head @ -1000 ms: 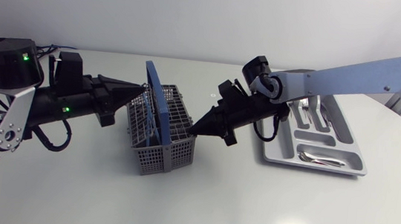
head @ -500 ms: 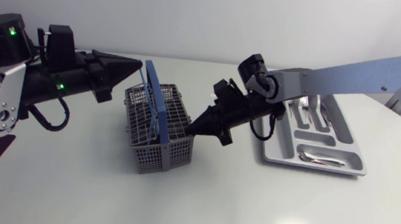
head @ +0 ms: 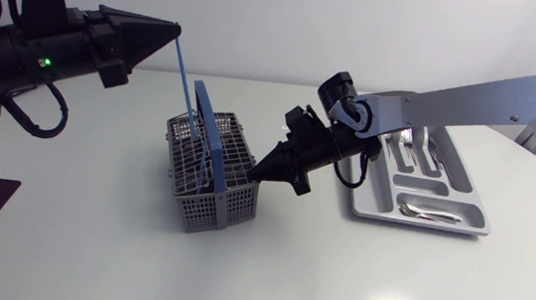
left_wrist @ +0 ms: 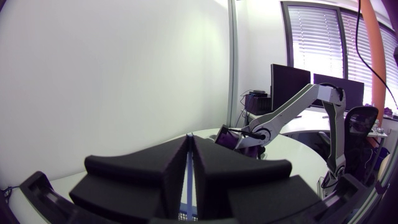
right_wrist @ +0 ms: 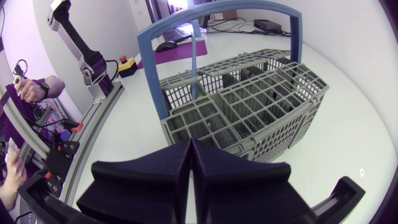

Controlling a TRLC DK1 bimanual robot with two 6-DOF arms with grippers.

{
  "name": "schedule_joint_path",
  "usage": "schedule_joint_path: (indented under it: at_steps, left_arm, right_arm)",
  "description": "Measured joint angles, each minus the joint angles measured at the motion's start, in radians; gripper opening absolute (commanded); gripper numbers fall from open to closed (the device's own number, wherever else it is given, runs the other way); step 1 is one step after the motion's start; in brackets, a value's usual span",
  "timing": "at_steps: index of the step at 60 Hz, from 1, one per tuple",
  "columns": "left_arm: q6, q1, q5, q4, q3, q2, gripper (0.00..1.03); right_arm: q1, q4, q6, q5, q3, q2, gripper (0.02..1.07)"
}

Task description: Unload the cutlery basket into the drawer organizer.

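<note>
- Grey mesh cutlery basket with a blue arched handle, sitting upright on the tabletop.
- Thin blue utensil, pinched in the left pincer, hanging tilted over the basket's far end.
- Grey drawer organizer, lying flat well off to the basket's right, silver cutlery in the near compartment.

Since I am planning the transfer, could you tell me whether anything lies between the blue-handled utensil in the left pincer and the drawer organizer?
Yes: between the blue-handled utensil held by the left pincer and the drawer organizer lies the right arm, with the right pincer at the cutlery basket's side.
</note>
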Motion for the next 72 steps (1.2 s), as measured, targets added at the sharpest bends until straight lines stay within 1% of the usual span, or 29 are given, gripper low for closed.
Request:
schedule_joint_path:
  at_steps: [1,5,6,7,8,10,17,24,33,42,50,56,59,63,70,72]
  left_arm:
    - [0.000,0.000,0.000,-0.006,0.002,-0.003,0.15]
    - [0.000,0.000,0.001,-0.027,0.011,-0.016,0.16]
    - [0.000,0.000,0.001,-0.031,0.012,-0.018,0.15]
    - [0.000,0.000,0.001,-0.036,0.014,-0.020,0.15]
    - [0.000,0.000,0.001,-0.042,0.016,-0.023,0.16]
    - [0.000,0.000,0.002,-0.051,0.019,-0.026,0.16]
    - [0.000,-0.002,0.008,-0.079,0.028,-0.027,0.15]
    - [0.000,-0.013,0.026,-0.101,0.040,-0.027,0.16]
    - [-0.002,-0.026,0.041,-0.112,0.058,-0.022,0.15]
    - [-0.026,-0.038,0.074,-0.121,0.077,0.004,0.15]
    - [-0.034,-0.053,0.084,-0.127,0.082,0.018,0.15]
    - [-0.035,-0.058,0.104,-0.135,0.095,0.031,0.15]
    - [-0.035,-0.059,0.108,-0.136,0.099,0.039,0.15]
    - [-0.035,-0.059,0.109,-0.136,0.100,0.047,0.16]
    - [-0.035,-0.061,0.113,-0.137,0.101,0.055,0.15]
    - [-0.035,-0.064,0.113,-0.137,0.101,0.056,0.16]
  right_arm:
    - [-0.001,0.000,0.000,0.002,0.000,-0.002,0.32]
    - [-0.002,0.000,0.000,0.009,-0.010,-0.016,0.68]
    - [-0.002,-0.001,0.001,0.012,-0.014,-0.021,0.73]
    - [-0.004,-0.001,0.003,0.016,-0.019,-0.029,0.82]
    - [-0.004,-0.001,0.003,0.020,-0.024,-0.035,0.88]
    - [-0.009,-0.001,0.006,0.030,-0.034,-0.050,0.91]
    - [-0.039,-0.002,0.018,0.057,-0.080,-0.126,0.91]
    - [-0.057,-0.002,0.038,0.057,-0.100,-0.219,0.91]
    - [-0.044,-0.001,0.072,0.050,-0.100,-0.326,0.91]
    - [-0.006,0.008,0.129,0.037,-0.098,-0.352,0.89]
    - [0.042,0.030,0.180,0.033,-0.088,-0.352,0.72]
    - [0.074,0.038,0.206,0.032,-0.068,-0.352,0.57]
    - [0.086,0.058,0.224,0.031,-0.061,-0.352,0.52]
    - [0.098,0.083,0.251,0.030,-0.051,-0.352,0.52]
    - [0.111,0.092,0.281,0.028,-0.023,-0.346,0.52]
    - [0.116,0.097,0.288,0.027,-0.016,-0.343,0.49]
